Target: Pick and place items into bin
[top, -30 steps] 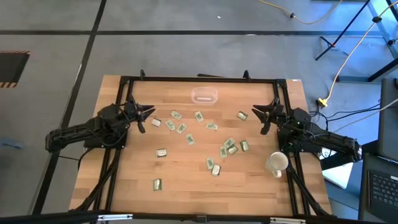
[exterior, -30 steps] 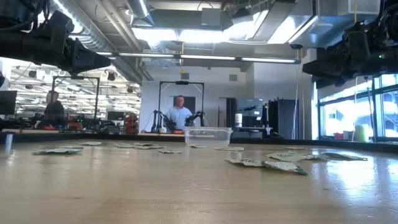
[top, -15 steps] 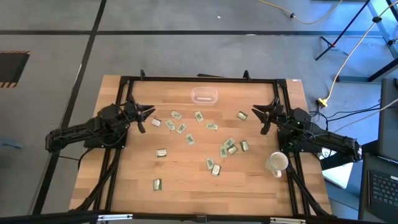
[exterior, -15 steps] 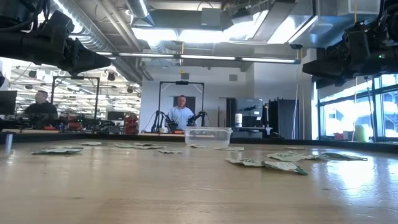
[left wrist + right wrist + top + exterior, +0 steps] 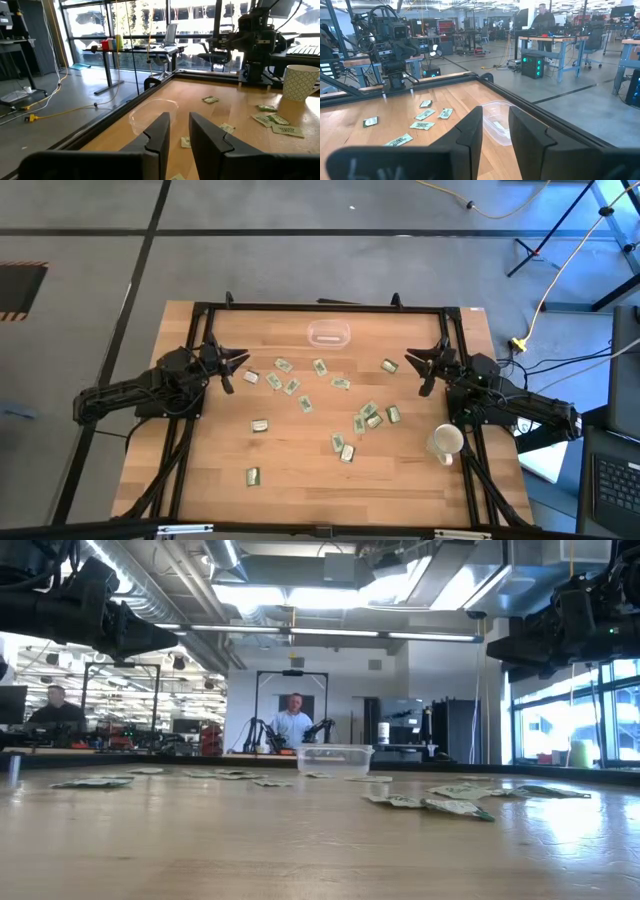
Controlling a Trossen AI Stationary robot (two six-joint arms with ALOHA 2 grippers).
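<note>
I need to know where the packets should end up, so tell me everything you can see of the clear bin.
The bin is a small, clear plastic tray, a rounded rectangle with low walls. It sits upright on the wooden table, at the middle of the far edge, between the two arms. It looks empty: wood shows through it. No packet touches it; the nearest lie apart from it, toward the table's middle. Neither gripper is at it.

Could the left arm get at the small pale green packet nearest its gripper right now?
Probably yes: the left gripper hangs open beside the pale green packet, with only bare wooden table around it.
</note>
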